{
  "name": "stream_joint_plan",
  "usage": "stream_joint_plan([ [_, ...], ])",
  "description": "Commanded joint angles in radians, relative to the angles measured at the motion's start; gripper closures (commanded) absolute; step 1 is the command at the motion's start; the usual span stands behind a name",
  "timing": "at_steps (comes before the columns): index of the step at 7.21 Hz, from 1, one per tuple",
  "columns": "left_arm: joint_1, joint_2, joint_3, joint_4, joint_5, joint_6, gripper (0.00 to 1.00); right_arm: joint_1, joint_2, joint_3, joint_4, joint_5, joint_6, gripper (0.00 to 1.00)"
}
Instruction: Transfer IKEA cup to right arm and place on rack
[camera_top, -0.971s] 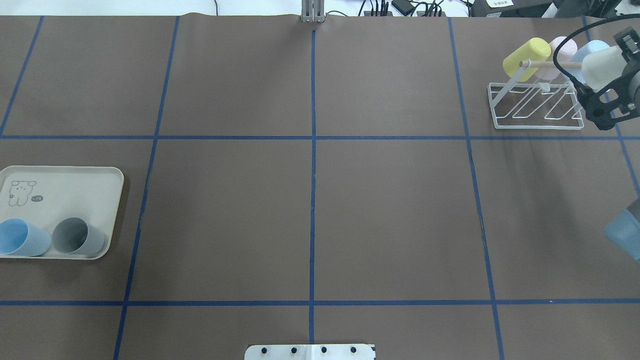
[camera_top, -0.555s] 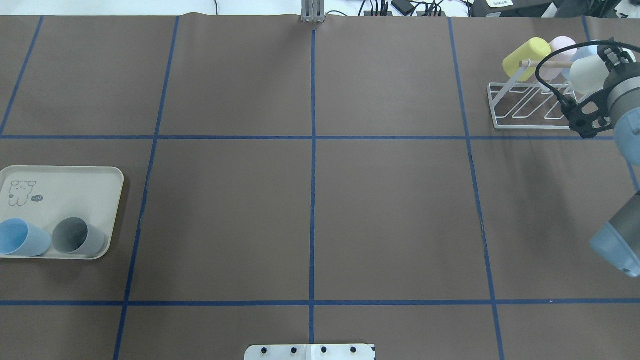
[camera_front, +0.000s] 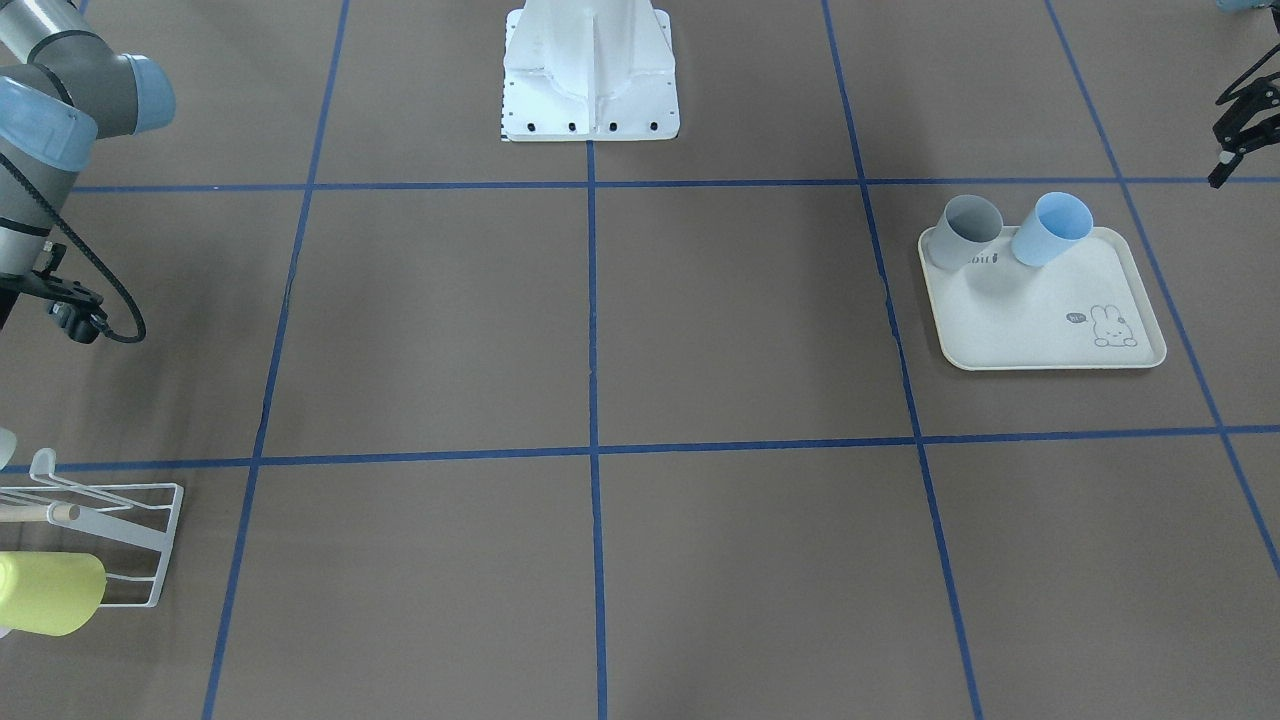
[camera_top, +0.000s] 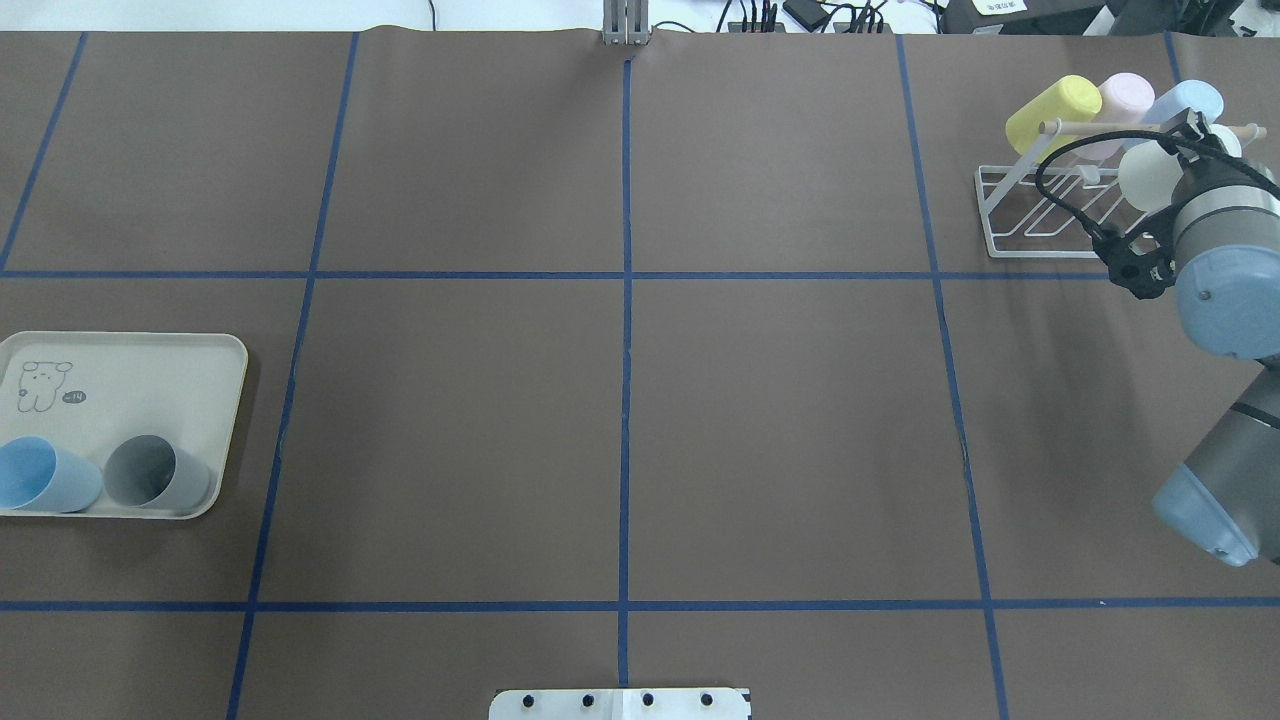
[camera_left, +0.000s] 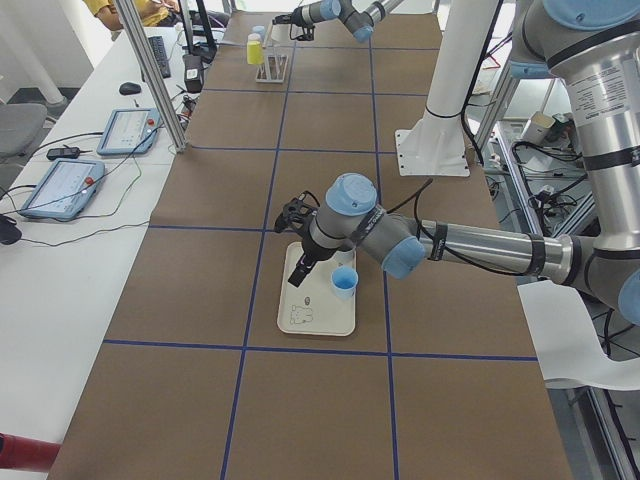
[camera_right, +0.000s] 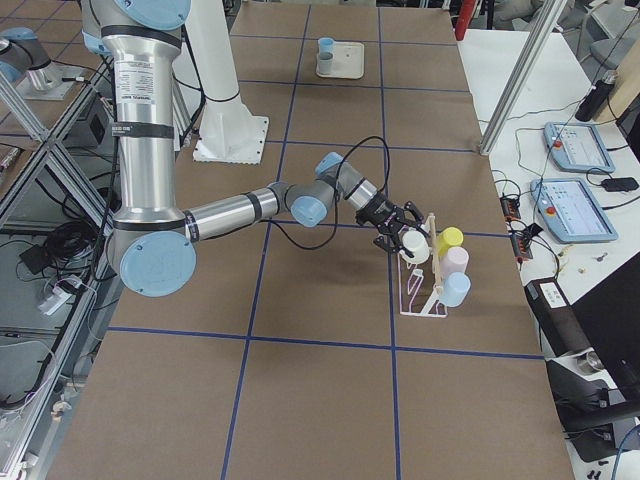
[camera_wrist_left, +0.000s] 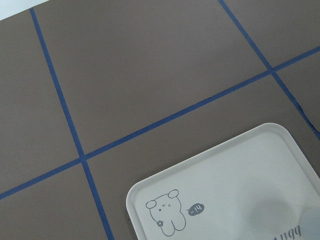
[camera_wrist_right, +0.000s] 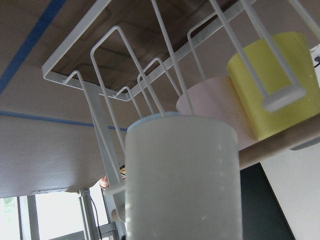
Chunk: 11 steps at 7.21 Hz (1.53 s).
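Note:
My right gripper (camera_top: 1180, 150) is shut on a white IKEA cup (camera_top: 1143, 178) and holds it tilted over the near right part of the white wire rack (camera_top: 1010, 215). In the right wrist view the cup (camera_wrist_right: 180, 175) fills the lower middle, just below the rack's prongs (camera_wrist_right: 107, 65) and its wooden dowel. The right side view shows the cup (camera_right: 412, 242) against the rack (camera_right: 420, 295). My left gripper (camera_front: 1235, 135) hangs far off above the tray side. It looks open and has nothing in it.
On the rack sit a yellow cup (camera_top: 1050, 115), a pink cup (camera_top: 1125, 95) and a blue cup (camera_top: 1190, 100). A cream tray (camera_top: 150, 370) at the left edge holds a blue cup (camera_top: 45, 475) and a grey cup (camera_top: 155, 472) standing upright.
The right arm lowered the white cup a little over the rack. The tray and its cups stayed put.

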Motion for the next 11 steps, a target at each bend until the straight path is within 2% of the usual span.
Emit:
stream_joint_plan([
  [1,0.000,0.000,0.002,-0.001,0.001,0.000,0.00,-0.002,0.018,-0.029,0.002,0.000,-0.012,1.00],
  [5,0.000,-0.002,0.004,-0.001,0.001,-0.001,0.00,-0.013,0.062,-0.070,0.007,0.000,-0.124,0.31],
  [6,0.000,-0.002,0.002,-0.001,0.001,-0.001,0.00,-0.013,0.062,-0.070,0.011,0.000,-0.121,0.06],
  [9,0.000,-0.002,0.004,-0.001,0.001,-0.001,0.00,-0.012,0.072,-0.053,0.013,0.000,-0.121,0.05],
  [11,0.000,-0.005,0.005,-0.005,0.003,-0.060,0.00,-0.011,0.087,0.038,0.008,0.021,-0.104,0.04],
])
